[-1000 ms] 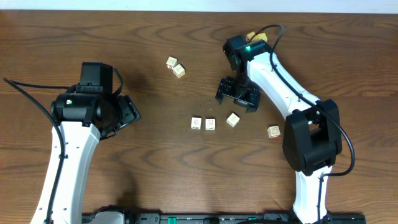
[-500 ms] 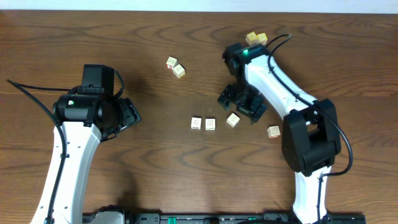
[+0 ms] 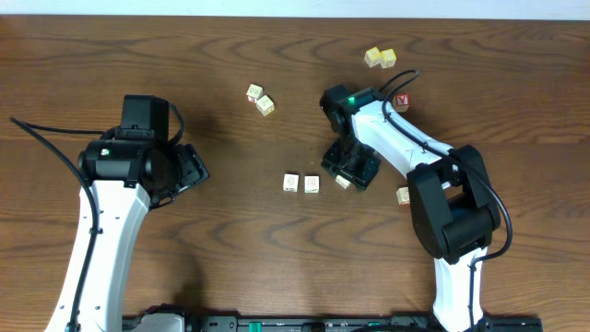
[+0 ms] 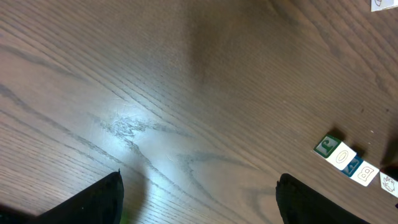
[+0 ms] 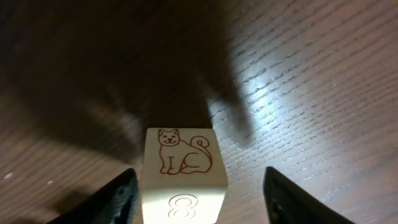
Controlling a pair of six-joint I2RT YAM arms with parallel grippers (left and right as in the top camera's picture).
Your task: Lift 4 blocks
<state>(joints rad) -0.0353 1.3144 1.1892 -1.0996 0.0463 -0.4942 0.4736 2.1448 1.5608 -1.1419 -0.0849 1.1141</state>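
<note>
the right gripper [image 5: 199, 182] stands low over the table [image 3: 277, 267] with one block [image 5: 180, 163], the one with a cat drawn on its top face, between its jaws. the jaws are apart and not yet clamped: in the right wrist view bare wood shows on both sides of the block. the gap is narrow by the left finger [image 5: 121, 196] and wider by the right finger [image 5: 292, 202]. so the block sits off-centre in the jaws, square to them and flat on the wood. this looks like the line-up for a pinch. my guess is the near finger will meet the block first and nudge it across before both fingers bear on it.

outside the jaws, two more blocks [image 3: 312, 183] [image 3: 290, 183] lie side by side. the nearer one is just beside the gripper, so there is little room on that side. a fourth block [image 3: 404, 195] lies on the other side, close to the right arm. straight up is free.

the left gripper [image 4: 199, 202] hangs well apart from all this. its jaws are wide apart with only bare wood between them, which keeps it out of the way. the table's far edge is well clear of the held-to-be block, so a slip would not send it off.
</note>
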